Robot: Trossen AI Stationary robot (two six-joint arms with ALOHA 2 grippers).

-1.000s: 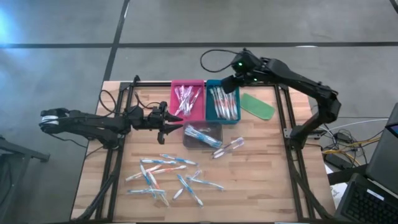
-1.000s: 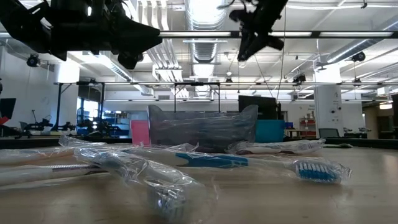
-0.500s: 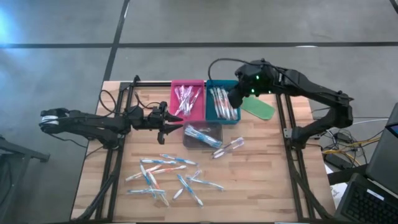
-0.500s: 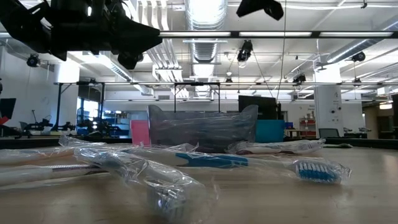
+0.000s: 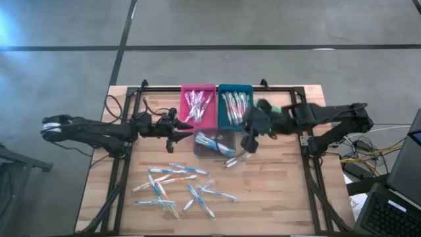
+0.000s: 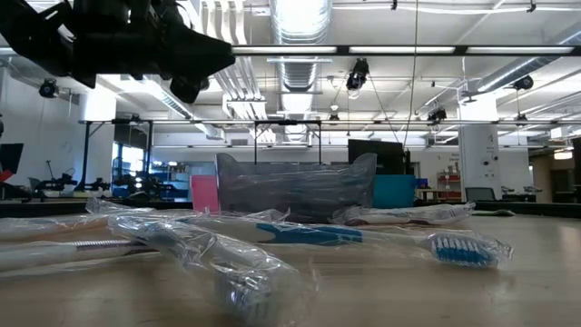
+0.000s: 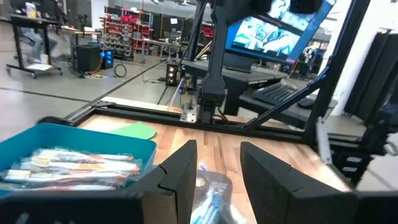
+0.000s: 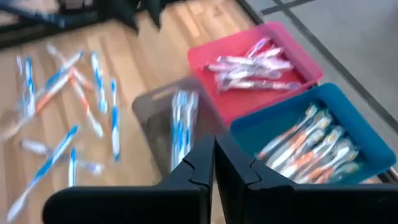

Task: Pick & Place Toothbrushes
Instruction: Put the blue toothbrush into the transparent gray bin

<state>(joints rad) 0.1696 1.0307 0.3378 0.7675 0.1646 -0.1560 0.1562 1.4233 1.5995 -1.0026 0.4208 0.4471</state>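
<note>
My right gripper (image 5: 248, 143), fingers pressed together and empty, hangs high to the right of the grey tray (image 5: 214, 143); left gripper (image 5: 182, 130) waits parted.

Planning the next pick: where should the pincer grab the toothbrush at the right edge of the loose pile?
Probably mid-handle, from straight above: the toothbrush lies flat on the table, its right half free of others, so close across its width.

Wooden table (image 5: 283, 197) with three trays (image 5: 198, 106) and scattered toothbrushes (image 5: 174, 184).
</note>
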